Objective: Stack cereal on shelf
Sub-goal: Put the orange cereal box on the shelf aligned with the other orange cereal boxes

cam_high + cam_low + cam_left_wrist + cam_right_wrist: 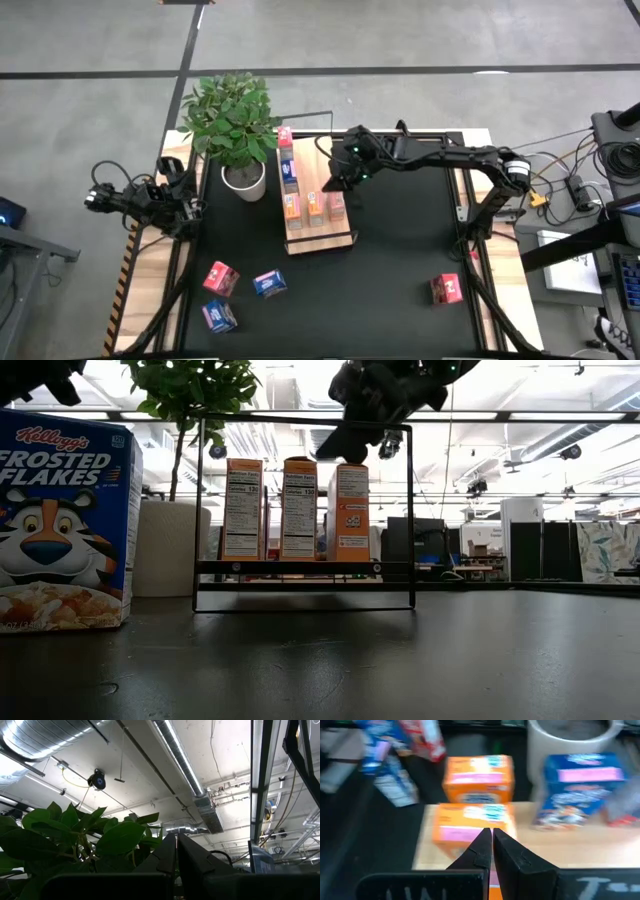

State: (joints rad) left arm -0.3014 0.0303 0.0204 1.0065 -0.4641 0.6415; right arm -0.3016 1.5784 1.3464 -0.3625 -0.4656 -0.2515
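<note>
While the right gripper (338,183) hangs over the shelf (318,243), just above the row of orange boxes (316,208), its fingers (485,851) are pressed together w/ nothing between them, so it looks empty-handed, and the next box has to come from the open tabletop. That's the relation that counts: every loose box lies on the near side of the shelf, well apart from those closed jaws. One pink-red box (446,289) sits alone at the near right, on the right arm's own side, so I'd judge that's the closest pick for this arm. Three more, a pink-red one (220,278) and two blue ones (270,284) and (219,317), cluster at the near left, nearer the left arm.

Left gripper (180,205) is parked at the left table edge beside the potted plant (235,125), its fingers (167,857) also together, wrist cam pointed up at the ceiling. It's waiting, no sign of work there.

Shelf holds three orange boxes upright side by side near its front lip, plus more boxes lined toward the far end. From table height a big Frosted Flakes box (62,520) fills the left foreground. Long axis of the lone right-hand box: can't tell for sure, it looks roughly square from above.
</note>
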